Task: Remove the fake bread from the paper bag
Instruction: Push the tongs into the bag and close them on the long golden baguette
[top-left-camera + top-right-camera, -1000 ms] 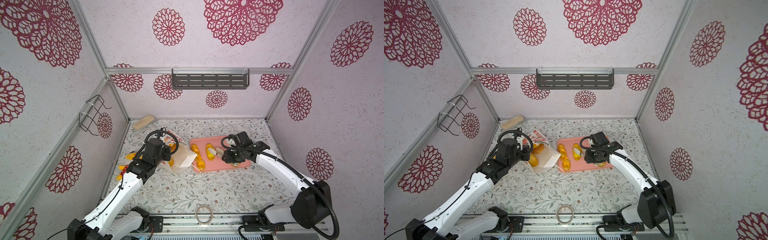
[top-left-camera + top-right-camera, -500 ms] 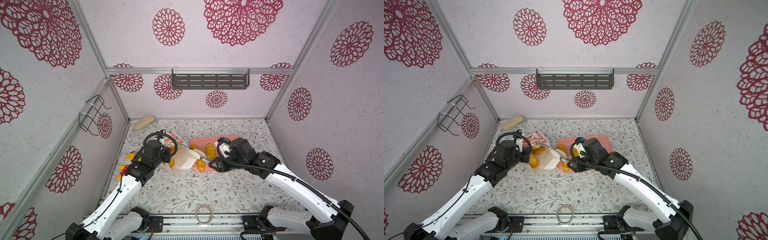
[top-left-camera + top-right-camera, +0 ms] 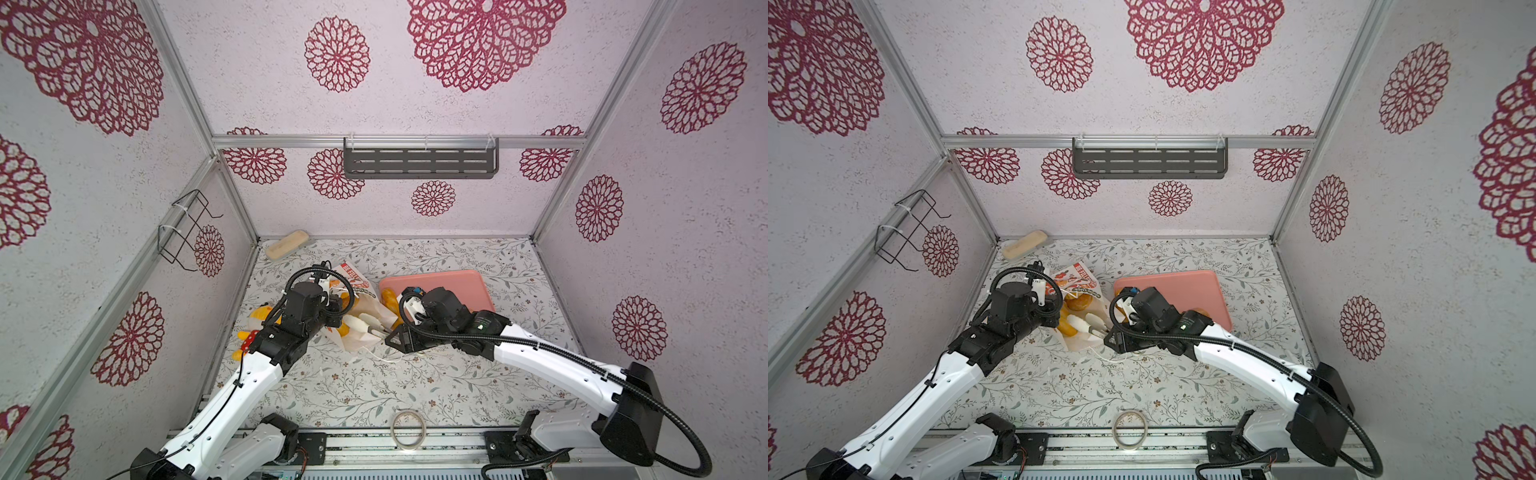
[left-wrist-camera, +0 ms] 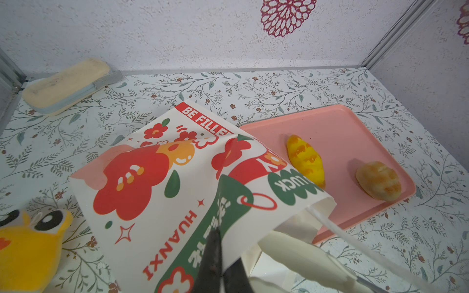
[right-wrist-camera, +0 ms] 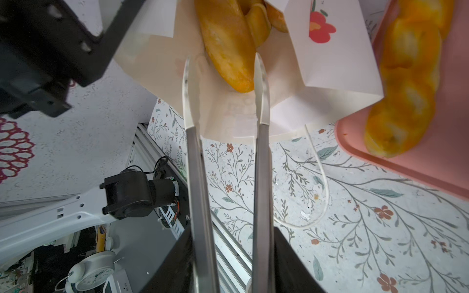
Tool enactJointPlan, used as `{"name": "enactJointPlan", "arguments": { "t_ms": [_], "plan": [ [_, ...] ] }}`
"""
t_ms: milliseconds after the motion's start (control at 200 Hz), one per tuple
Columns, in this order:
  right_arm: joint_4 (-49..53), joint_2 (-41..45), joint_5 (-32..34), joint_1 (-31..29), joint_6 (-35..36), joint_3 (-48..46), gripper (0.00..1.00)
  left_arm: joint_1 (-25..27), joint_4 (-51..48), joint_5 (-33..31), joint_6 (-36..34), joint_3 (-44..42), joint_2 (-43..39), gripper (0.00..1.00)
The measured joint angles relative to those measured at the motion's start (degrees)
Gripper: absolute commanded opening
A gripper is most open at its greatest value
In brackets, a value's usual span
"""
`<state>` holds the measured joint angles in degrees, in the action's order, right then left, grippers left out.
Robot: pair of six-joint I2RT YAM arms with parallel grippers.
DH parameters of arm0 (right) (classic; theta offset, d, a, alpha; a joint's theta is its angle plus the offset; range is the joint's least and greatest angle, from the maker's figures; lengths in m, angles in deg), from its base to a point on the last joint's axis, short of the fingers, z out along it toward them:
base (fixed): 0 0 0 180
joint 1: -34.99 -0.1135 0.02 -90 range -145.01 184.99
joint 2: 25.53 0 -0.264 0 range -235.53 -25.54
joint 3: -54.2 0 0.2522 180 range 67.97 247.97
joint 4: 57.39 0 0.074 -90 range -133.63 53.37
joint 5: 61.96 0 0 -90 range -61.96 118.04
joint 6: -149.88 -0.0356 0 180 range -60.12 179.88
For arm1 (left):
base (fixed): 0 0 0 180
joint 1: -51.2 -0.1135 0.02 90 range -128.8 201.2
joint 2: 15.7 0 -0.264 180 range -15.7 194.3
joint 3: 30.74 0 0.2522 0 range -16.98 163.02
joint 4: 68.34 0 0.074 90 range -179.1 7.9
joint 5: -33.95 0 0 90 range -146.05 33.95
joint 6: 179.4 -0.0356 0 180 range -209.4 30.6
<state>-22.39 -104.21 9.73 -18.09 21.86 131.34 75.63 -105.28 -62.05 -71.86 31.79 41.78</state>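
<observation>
Three fake breads [image 4: 305, 162] on pink tray [image 4: 355, 132], right of frame; more inside paper bag [image 4: 162, 192] mid-frame. Left hand [image 4: 220, 263] clenched on bag; right hand [image 5: 223, 76] parted, grasping nothing.

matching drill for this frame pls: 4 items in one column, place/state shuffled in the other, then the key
Things:
1. braided roll
2. long loaf
3. left gripper
4. plush toy

Places or states:
A. inside the open mouth of the paper bag
B. on the floral table, on the far side of the bag from the pink tray
C. lying on the pink tray
D. shut on the bag's edge

Pairs: 1-C, 2-A, 3-D, 4-B
</observation>
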Motion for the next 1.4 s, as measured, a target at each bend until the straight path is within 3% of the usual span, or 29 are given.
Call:
{"name": "enactJointPlan", "arguments": {
  "t_ms": [555,986,1121,1401],
  "plan": [
    [-2.97,-12.41,0.37,-1.14,2.67,7.06,0.54,0.0,-0.04,0.07,0.07,0.0,-0.11,0.0],
    [-1.99,-20.74,1.97,-1.14,4.39,12.83,0.53,0.0,-0.09,0.39,0.33,0.0,-0.09,0.0],
    [-2.51,-21.86,1.55,-1.14,4.76,12.92,0.44,0.0,-0.2,0.42,0.33,0.0,0.0,0.0],
    [-2.32,-21.44,1.64,-1.33,5.4,13.0,0.04,0.0,-0.2,0.46,0.7,0.0,0.28,0.0]
  ]
}}
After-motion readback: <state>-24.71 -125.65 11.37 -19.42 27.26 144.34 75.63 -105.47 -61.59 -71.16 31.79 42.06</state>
